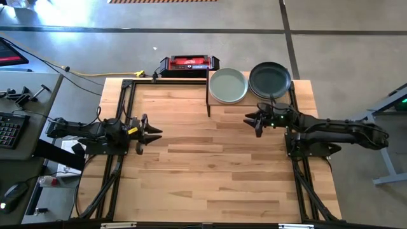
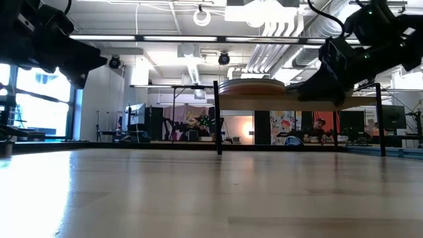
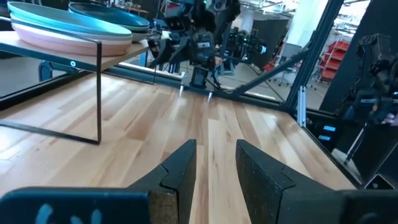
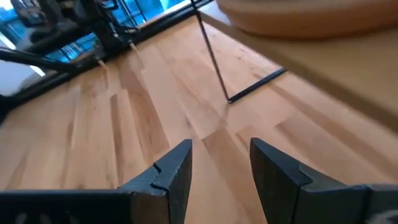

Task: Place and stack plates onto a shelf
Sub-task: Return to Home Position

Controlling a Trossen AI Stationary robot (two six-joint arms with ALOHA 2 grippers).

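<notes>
The right gripper [image 1: 249,119] hangs open and empty just beside the small light-wood shelf on black legs [image 2: 264,102]. On the shelf sit a pale green round plate [image 1: 228,85] and a dark green round plate [image 1: 269,79]. The left gripper [image 1: 158,132], also open, is over the left side of the wide wooden tabletop [image 1: 210,172], with grey floor [image 1: 191,19] around.

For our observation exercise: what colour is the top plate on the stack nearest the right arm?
The top plate is dark green; clearest in the high view.

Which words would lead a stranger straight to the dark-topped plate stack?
On the wooden table, find the raised shelf at its far edge. Two stacks sit on it side by side; ours is the right one, topped by a dark plate, its neighbour by a pale one.
</notes>
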